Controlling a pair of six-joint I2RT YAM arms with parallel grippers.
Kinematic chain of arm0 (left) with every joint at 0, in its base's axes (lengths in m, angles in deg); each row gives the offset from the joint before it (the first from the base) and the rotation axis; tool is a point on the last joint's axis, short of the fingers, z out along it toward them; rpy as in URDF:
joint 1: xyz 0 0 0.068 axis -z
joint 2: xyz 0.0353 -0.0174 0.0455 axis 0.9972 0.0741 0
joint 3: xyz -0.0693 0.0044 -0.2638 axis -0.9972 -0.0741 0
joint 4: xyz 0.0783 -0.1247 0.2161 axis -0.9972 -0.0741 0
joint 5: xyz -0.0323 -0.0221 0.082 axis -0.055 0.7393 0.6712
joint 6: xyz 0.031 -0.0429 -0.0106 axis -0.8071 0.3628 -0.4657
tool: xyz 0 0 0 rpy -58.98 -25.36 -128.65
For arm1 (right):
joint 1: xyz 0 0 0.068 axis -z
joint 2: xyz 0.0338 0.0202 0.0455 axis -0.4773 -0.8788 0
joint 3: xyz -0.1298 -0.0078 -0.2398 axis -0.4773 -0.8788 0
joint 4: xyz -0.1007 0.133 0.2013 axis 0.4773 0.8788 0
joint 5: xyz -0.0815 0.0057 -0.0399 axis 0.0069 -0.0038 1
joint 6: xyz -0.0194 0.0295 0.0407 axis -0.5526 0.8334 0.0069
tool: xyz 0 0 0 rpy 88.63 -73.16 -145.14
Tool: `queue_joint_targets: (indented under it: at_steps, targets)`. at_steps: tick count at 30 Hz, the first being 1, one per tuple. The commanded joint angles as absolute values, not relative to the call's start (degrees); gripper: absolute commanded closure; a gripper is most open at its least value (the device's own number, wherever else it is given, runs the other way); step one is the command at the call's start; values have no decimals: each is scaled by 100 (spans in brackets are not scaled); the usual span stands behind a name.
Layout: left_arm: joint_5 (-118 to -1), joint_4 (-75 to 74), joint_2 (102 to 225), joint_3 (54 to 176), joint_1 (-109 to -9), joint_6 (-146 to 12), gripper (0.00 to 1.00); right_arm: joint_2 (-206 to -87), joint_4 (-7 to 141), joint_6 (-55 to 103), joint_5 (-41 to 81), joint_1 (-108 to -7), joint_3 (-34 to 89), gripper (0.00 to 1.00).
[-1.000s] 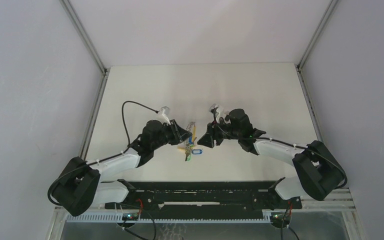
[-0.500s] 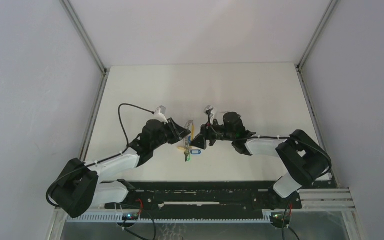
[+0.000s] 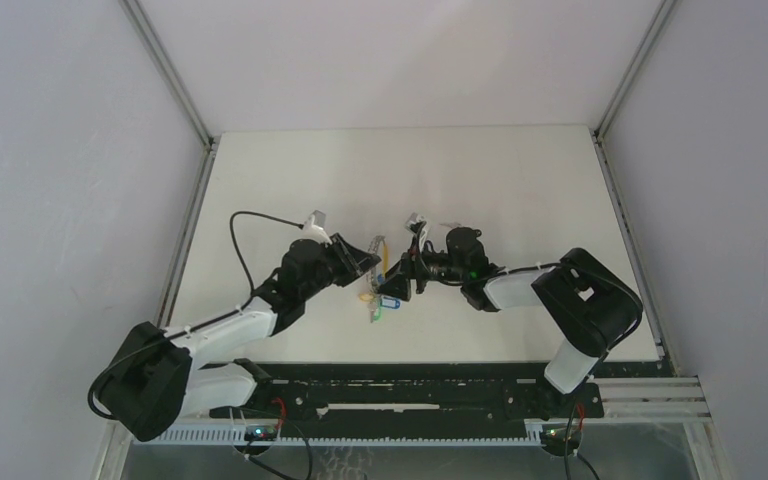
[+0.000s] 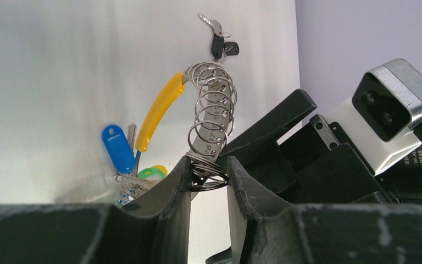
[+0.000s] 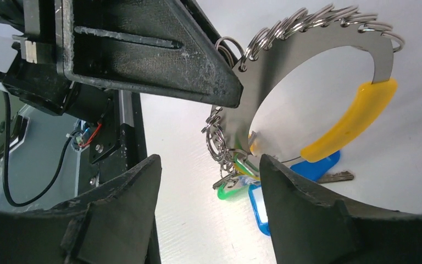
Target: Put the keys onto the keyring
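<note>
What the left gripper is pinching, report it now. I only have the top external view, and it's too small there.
Observer: The left gripper is shut on the keyring, gripping its lower end.
Operator: Give me the right gripper's state.
Observer: The right gripper is open and holds nothing. The keyring's arc lies beyond its fingers.
Operator: Report any keys away from the ring.
Observer: Black-headed keys lie on the table, apart from and beyond the keyring.
</note>
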State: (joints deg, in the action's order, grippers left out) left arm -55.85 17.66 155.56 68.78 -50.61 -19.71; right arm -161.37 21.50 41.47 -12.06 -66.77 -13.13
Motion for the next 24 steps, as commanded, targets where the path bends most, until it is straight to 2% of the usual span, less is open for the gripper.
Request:
queue_joint_targets:
  at_steps: [1,4,8,24]
  targets:
    - [-5352,1981,15226,7061,-5024,-1777,100,-16005,1608,4183,-1427,-6598,-1300,38]
    - [-5234,1941,15132,7004,-5024,-1632,100,-15838,1757,4409,-1318,-6606,-1251,44]
    - [-5105,1948,15014,6925,-5024,-1409,100,-15725,2298,4405,-1042,-6752,-1044,46]
    - [-5183,1931,14902,6889,-5024,-1163,100,-16223,1404,4516,-1162,-6692,-894,32]
